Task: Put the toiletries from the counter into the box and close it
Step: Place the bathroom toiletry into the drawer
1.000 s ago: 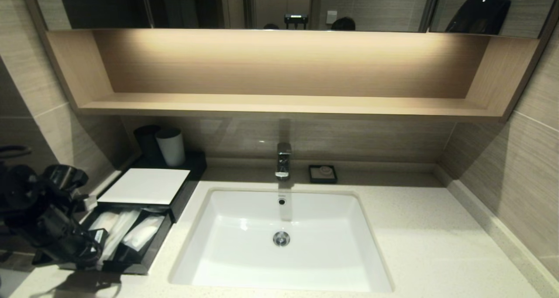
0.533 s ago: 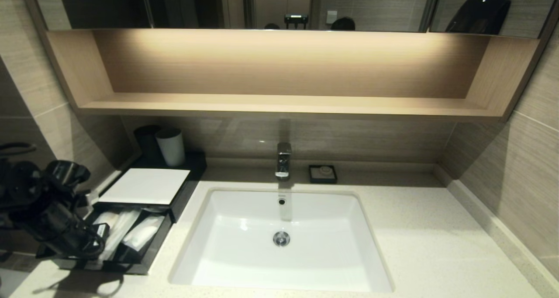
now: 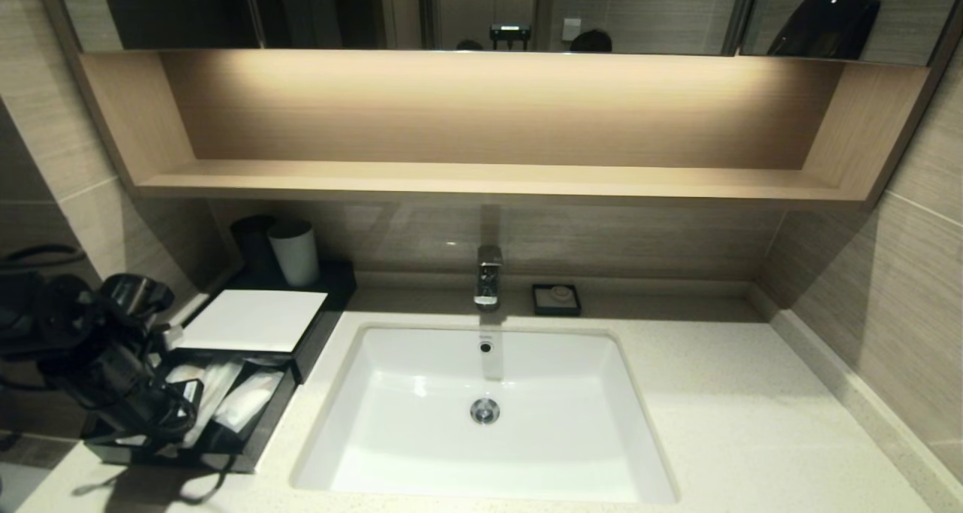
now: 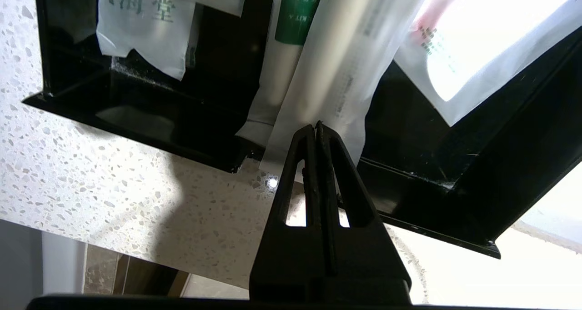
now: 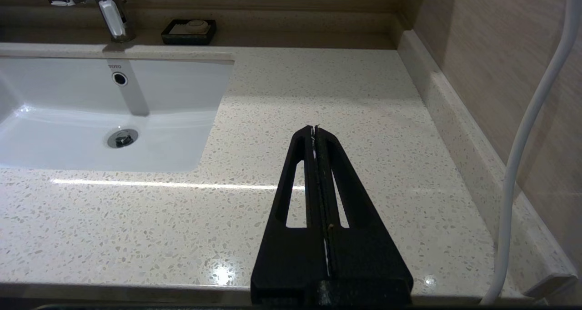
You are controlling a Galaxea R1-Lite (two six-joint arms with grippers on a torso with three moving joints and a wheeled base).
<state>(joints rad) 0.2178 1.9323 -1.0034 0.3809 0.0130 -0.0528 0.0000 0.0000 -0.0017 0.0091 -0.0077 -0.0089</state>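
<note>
Pressing its clenched, empty tips against the near end of the two long toiletries [image 4: 318, 64], the left claw [image 4: 317, 126] seems set to nudge them fully into the box [image 3: 248, 321], whose drawer [image 4: 427, 210] stands pulled out on the counter [image 4: 91, 173] and overhung by their ends. One packet carries a green band; a sachet [image 4: 141, 32] reads "海堂". The right claw [image 5: 316, 128], clenched on nothing, hangs parked beside the sink [image 5: 54, 132], stamped "TOTO".

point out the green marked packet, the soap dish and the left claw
green-marked packet [image 4: 298, 17], left wrist view, on its green band
soap dish [image 3: 556, 300], head view, on its black rim
left claw [image 4: 317, 128], left wrist view, at its shut tips
</note>
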